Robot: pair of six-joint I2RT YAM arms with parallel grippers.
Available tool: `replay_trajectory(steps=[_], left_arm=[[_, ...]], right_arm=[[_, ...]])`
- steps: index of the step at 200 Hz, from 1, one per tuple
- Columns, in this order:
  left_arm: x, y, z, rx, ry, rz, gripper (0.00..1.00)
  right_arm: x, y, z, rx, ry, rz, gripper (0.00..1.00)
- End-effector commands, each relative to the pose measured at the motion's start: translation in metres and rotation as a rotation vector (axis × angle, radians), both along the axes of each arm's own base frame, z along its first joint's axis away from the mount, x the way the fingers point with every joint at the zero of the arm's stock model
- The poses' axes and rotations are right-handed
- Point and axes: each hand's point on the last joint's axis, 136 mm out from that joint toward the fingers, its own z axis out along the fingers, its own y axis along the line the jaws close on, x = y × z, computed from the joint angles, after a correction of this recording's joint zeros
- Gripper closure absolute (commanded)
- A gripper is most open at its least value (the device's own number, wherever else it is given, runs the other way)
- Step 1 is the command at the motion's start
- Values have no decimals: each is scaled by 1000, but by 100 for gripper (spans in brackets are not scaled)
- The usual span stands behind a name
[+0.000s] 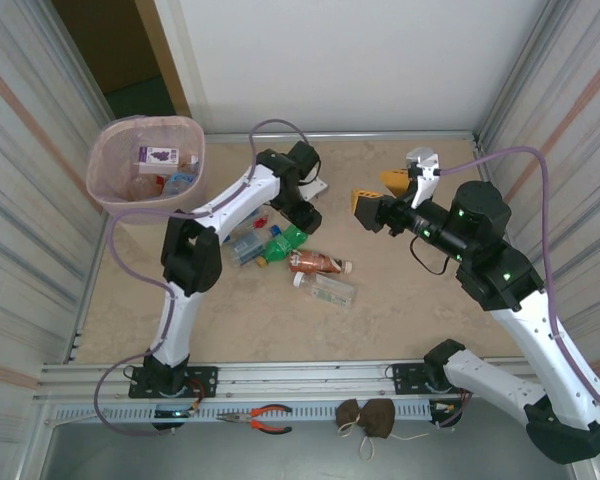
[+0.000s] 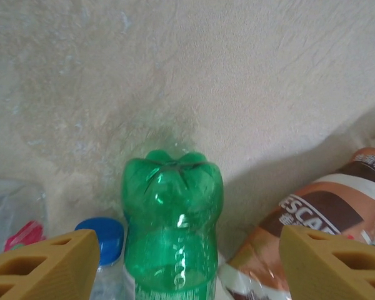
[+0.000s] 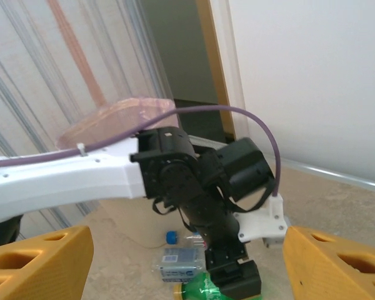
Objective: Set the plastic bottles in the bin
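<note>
Several plastic bottles lie in a cluster mid-table: a green one point(image 1: 283, 243), a brown-labelled one point(image 1: 318, 262) and three clear ones point(image 1: 245, 247) point(image 1: 333, 290). My left gripper point(image 1: 300, 220) hangs over the green bottle point(image 2: 172, 212). It is open, with a yellow finger point(image 2: 44, 265) on each side of the bottle and a gap on both. A blue-capped bottle point(image 2: 100, 239) and the brown bottle point(image 2: 325, 219) flank it. The pink bin point(image 1: 115, 190) at the far left holds several bottles. My right gripper point(image 1: 380, 192) point(image 3: 187, 237) is open, empty and raised, facing the left arm point(image 3: 175, 181) and the bin point(image 3: 119, 119).
Corrugated walls close in the left and right sides, with a white wall at the back. Red-handled pliers point(image 1: 270, 418) and a brown pouch point(image 1: 367, 416) lie on the front rail. A white bracket point(image 1: 317, 187) sits behind the left wrist.
</note>
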Motion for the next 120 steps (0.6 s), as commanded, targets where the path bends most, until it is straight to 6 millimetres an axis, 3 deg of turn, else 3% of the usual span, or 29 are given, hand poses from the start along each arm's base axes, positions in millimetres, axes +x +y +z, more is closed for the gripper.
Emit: replay_trajectory(steps=[1, 64, 120], left_arm=[[8, -8, -8, 4, -22, -26, 24], [14, -9, -56, 62, 16, -46, 26], [15, -8, -72, 85, 28, -45, 30]], right_arm=[[-2, -7, 7, -10, -35, -22, 22], [-3, -9, 5, -9, -32, -27, 22], [-3, -11, 3, -12, -32, -36, 22]])
